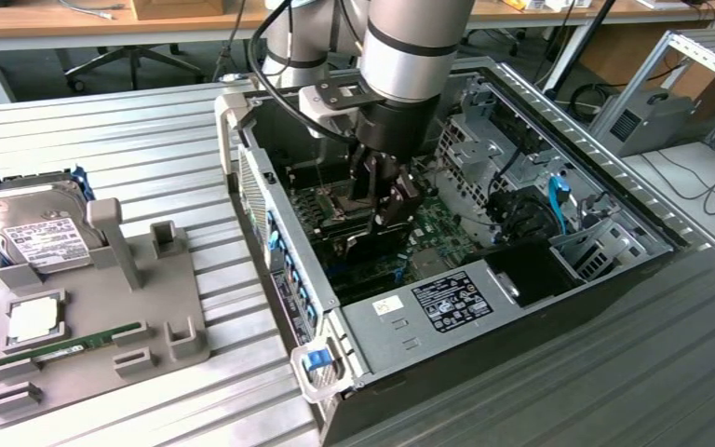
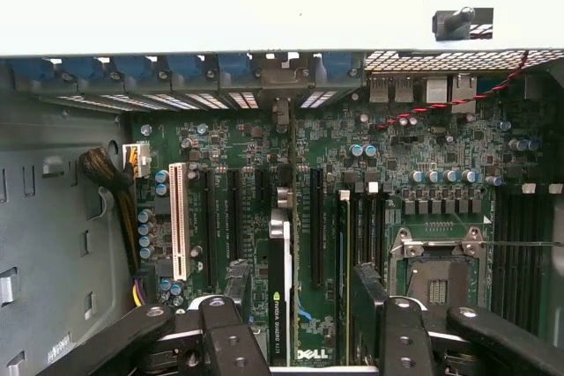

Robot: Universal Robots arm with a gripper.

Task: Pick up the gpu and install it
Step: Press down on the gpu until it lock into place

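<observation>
Your gripper (image 2: pixel 304 328) is open above the gpu (image 2: pixel 280 297), which stands edge-down over the motherboard (image 2: pixel 397 143) inside the computer case (image 1: pixel 457 307), close to a black slot (image 2: pixel 315 226). Seating cannot be confirmed. If the card edge sits off-line with the slot, downward force may bend the card or damage the connector.

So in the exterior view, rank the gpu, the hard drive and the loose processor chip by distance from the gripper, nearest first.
1. gpu, just beneath the gripper, inside the case.
2. hard drive, on the exterior view's left.
3. processor chip, left, nearer the camera.
</observation>
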